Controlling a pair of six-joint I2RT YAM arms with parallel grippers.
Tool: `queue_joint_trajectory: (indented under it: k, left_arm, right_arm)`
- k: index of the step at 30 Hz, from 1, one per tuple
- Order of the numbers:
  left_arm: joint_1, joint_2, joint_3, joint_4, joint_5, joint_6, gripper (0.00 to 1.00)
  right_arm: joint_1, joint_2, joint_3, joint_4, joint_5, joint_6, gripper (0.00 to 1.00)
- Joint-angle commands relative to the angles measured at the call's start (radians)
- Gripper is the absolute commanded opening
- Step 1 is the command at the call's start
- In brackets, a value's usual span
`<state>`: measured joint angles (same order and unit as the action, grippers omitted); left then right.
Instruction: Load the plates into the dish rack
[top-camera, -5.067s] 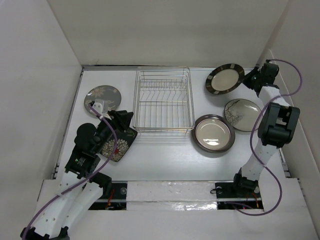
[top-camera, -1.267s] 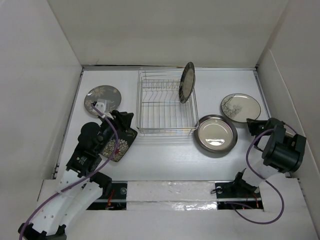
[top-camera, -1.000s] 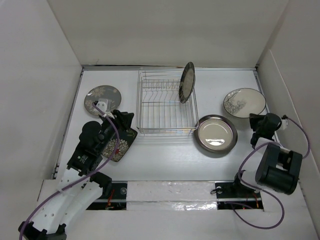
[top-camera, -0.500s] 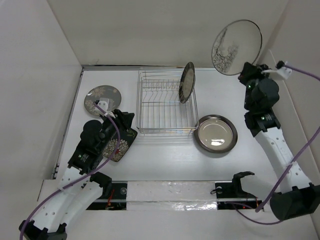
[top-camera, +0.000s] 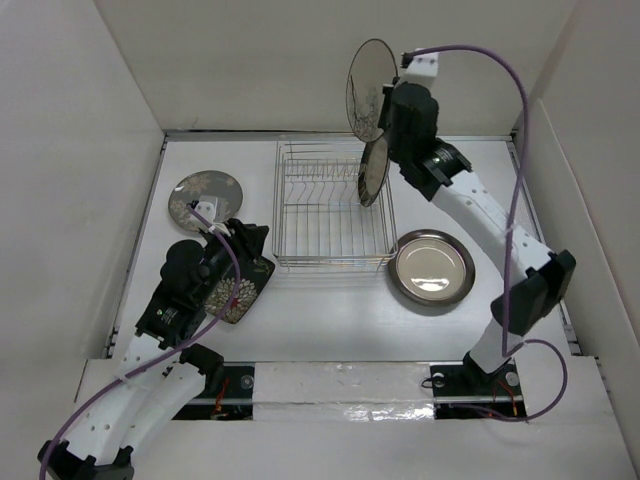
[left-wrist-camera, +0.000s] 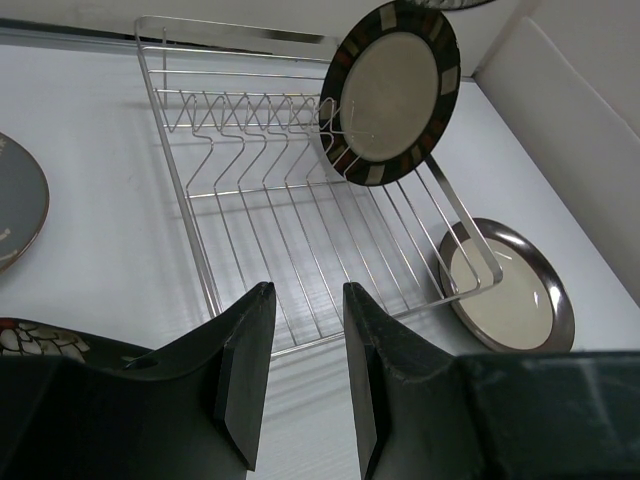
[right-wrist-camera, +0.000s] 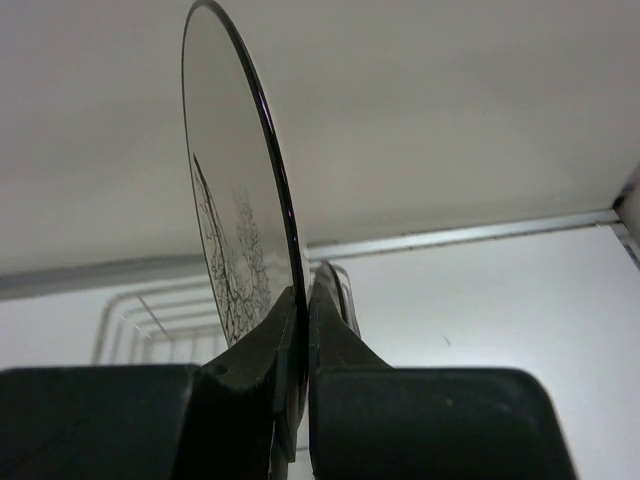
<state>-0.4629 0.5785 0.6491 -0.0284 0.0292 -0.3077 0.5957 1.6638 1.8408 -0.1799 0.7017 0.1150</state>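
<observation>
The branch-patterned plate (top-camera: 368, 88), pinched by the right gripper (right-wrist-camera: 303, 300), is being swung above the dish rack (top-camera: 330, 262); the left gripper (left-wrist-camera: 305, 300) is being held open.

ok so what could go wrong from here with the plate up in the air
The right pincer grips the branch-patterned plate only by its rim, so it could slip or swing. It hangs above the dark-rimmed plate leaning in the dish rack; lowering it could knock that plate over.
</observation>
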Motion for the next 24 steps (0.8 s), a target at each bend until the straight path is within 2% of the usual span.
queue_joint_trajectory:
  k: [1, 8, 14, 24]
  left_arm:
    - [0.004, -0.005, 0.027, 0.030, 0.006, 0.009, 0.30]
    - [0.004, -0.005, 0.027, 0.030, 0.008, 0.007, 0.30]
    - [0.004, -0.003, 0.027, 0.030, 0.012, 0.007, 0.30]
    - [0.004, 0.004, 0.020, 0.030, -0.001, 0.002, 0.31]
  right_arm:
    - [0.039, 0.025, 0.106, 0.037, 0.136, -0.041, 0.00]
    - [0.058, 0.103, 0.101, 0.002, 0.217, -0.008, 0.00]
    - [0.069, 0.114, 0.015, -0.012, 0.271, 0.021, 0.00]
    - [0.059, 0.122, -0.109, -0.009, 0.219, 0.089, 0.00]
